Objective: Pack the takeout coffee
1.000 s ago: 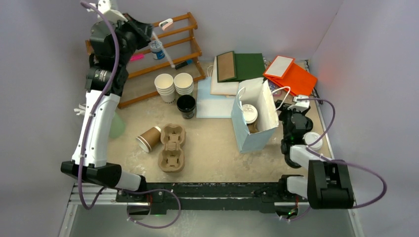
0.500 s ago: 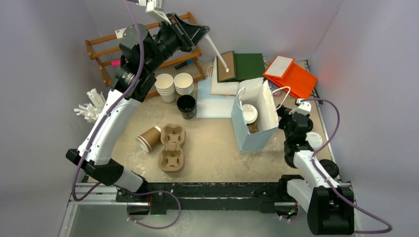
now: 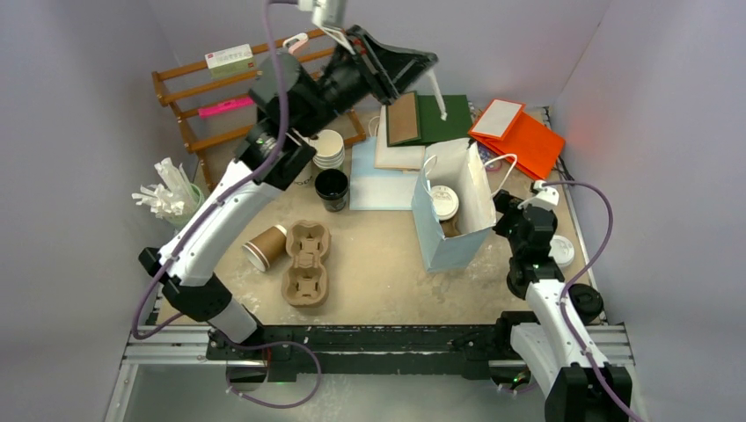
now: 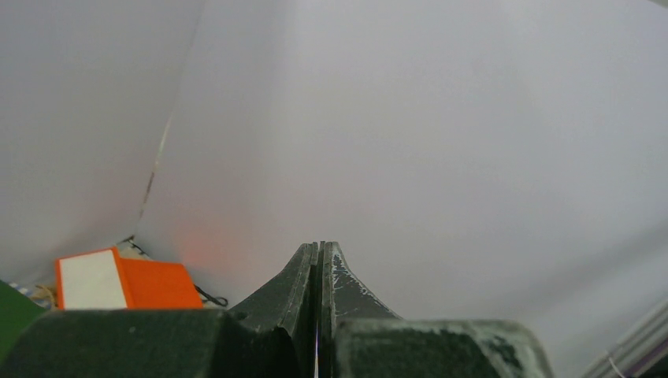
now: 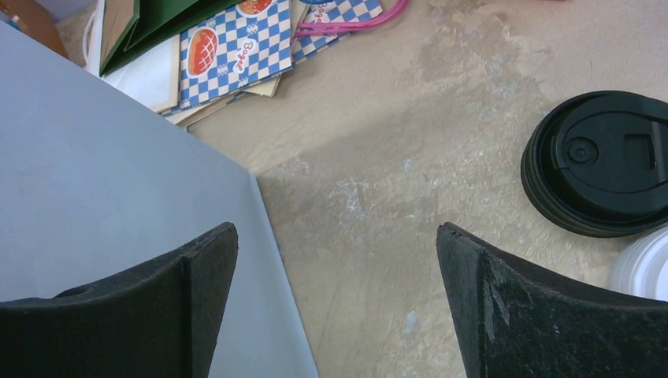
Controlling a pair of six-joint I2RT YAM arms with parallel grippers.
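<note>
- Now swung across from the brown wooden rack (image 3: 180, 69) to the far middle of the table, the left gripper (image 3: 429, 64) stays clenched on a thin white straw (image 3: 437, 95). The straw hangs below its jaws over the flat dark green paper bag (image 3: 457, 123).
- Below those jaws and nearer the arms' bases, the takeout coffee (image 3: 444, 200), a small brown paper cup under a round white plastic lid, stands unmoved inside the upright pale blue paper bag (image 3: 444, 251). The packing itself looks done, and the straw seems to be the last item on its way.
- Just right of the bag, the right gripper (image 3: 513, 215) holds its place, jaws spread wide and empty. The bag's wall lies under its left jaw, and a round black plastic lid (image 5: 603, 161) lies just beyond its right jaw.
</note>
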